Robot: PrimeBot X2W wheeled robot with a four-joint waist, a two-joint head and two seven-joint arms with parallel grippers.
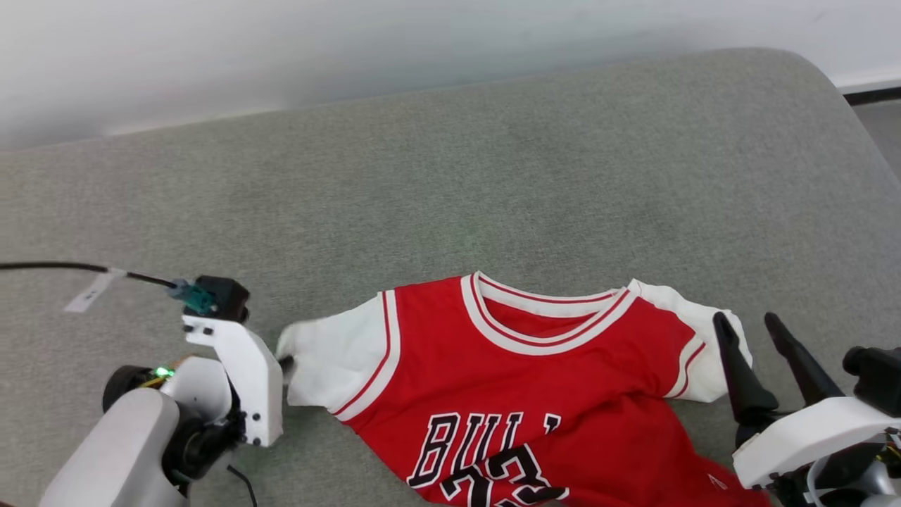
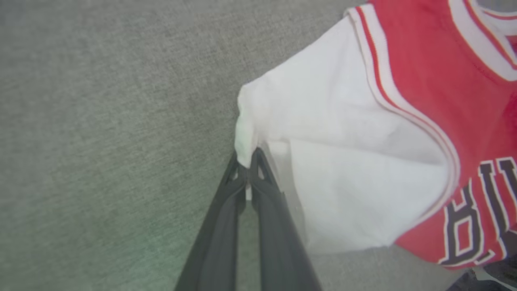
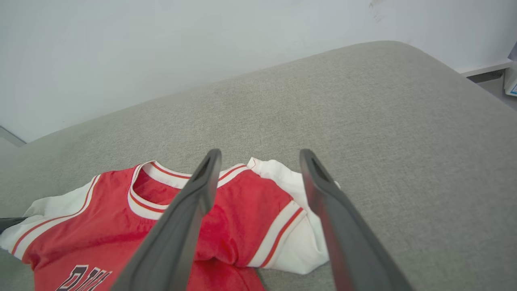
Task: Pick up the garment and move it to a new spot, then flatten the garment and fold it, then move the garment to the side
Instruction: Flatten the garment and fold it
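Red jersey shirt with white short sleeves laid lettered side up on grey fabric cushion, one white sleeve's edge pinched between left gripper jaws, right gripper jaws spread, other sleeve seen between them.

Left jaws together, right jaws apart.
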